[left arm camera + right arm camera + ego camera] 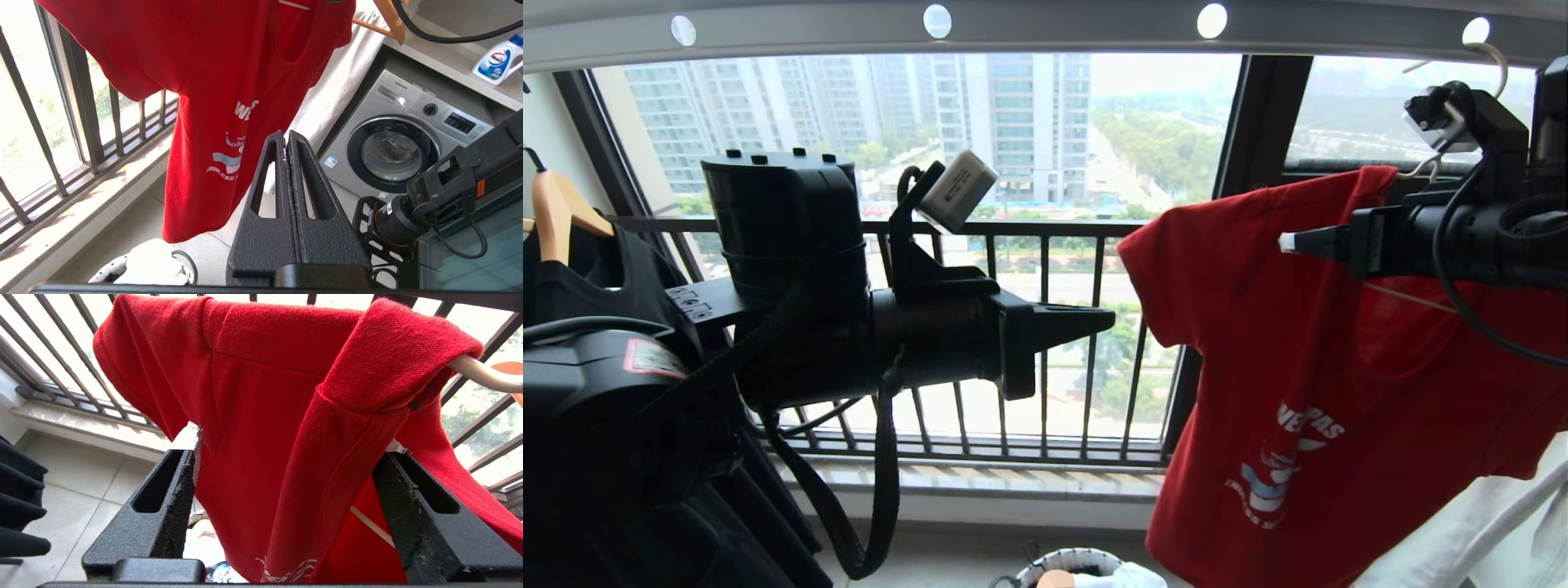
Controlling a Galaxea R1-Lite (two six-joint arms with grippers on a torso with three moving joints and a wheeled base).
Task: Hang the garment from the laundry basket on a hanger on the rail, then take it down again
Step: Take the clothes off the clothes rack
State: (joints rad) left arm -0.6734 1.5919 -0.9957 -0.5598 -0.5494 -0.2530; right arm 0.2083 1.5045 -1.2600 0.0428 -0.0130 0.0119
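The red garment (1258, 343) hangs on the pale wire hanger (1490, 57), whose hook reaches up to the grey holed rail (1045, 24) at the top right. My right gripper (1294, 241) is level at the shirt's shoulder. In the right wrist view it (292, 457) is open, with a hanging fold of the garment (261, 416) between its wide-set fingers (179, 498); the hanger wire (482, 373) pokes out of the collar. My left gripper (1107, 318) is shut and empty, held level to the left of the shirt (212, 81). The laundry basket (1086, 557) stands on the floor below.
A black T-shirt on a wooden hanger (556, 212) hangs at the far left. The black window railing (1045, 229) runs behind. White cloth (1462, 531) hangs at the lower right. A washing machine (392, 139) and a detergent bottle (496, 61) stand behind the shirt.
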